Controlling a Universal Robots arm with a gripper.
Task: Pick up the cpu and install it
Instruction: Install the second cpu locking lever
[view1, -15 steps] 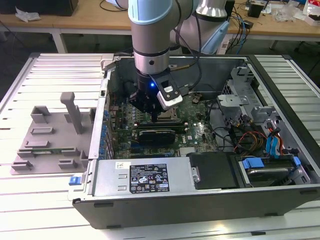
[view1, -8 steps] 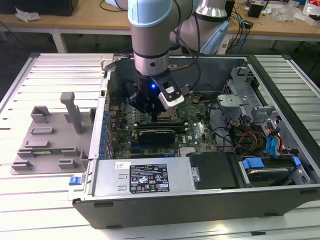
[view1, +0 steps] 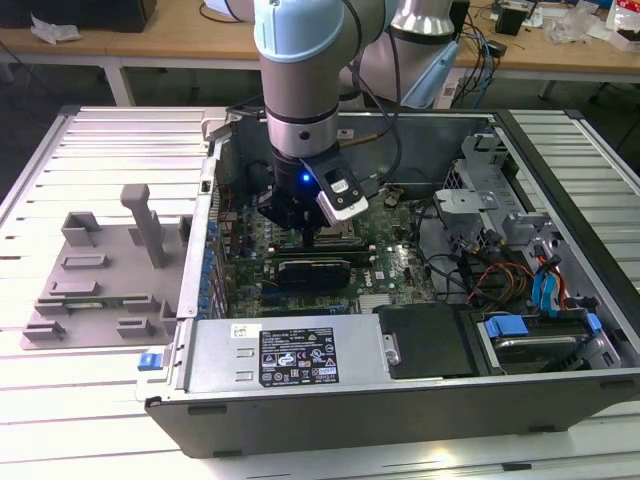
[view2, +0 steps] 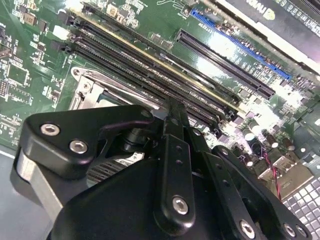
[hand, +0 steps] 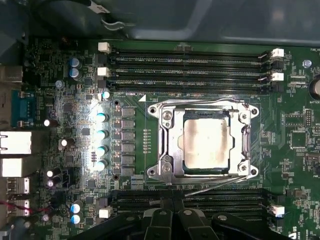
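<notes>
Some legible text on the board, such as "BATTERY".

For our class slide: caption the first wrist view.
CPU seated in its motherboard socket frame, claw nearby.

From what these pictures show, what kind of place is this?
Probably a robotics lab or electronics workbench. An open computer case lies on a slatted metal table, the robot arm reaches into it above the motherboard, and cluttered wooden benches stand behind.
</notes>
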